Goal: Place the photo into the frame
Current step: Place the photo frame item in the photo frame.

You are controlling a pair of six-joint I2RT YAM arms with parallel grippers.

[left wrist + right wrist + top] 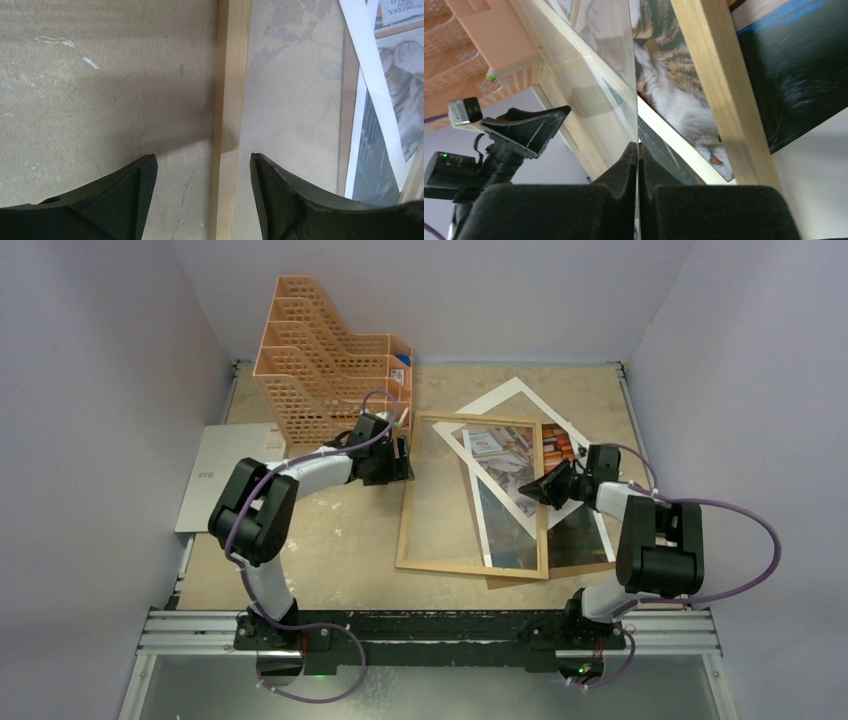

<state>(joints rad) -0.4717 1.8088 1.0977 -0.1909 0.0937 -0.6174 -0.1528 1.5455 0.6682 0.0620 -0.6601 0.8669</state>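
The light-wood frame (470, 568) lies flat mid-table with its glass in it. The photo (500, 452), a cat among books with a white border, lies skewed across the frame's upper right. A separate white mat's corner sticks out past the frame's far edge. My right gripper (543, 488) is at the frame's right bar (719, 90). It is shut (638, 146) on a thin sheet seen edge-on, which reads as the glass (669, 75). My left gripper (400, 462) is open (202, 160) and straddles the frame's left bar (227, 100) without touching it. The photo's border (367, 65) shows at the right.
An orange lattice organizer (325, 350) stands at the back left, just behind my left gripper. A grey sheet (225, 470) lies at the left edge. A brown backing board (590, 565) sticks out from under the frame's right side. Walls close in on both sides.
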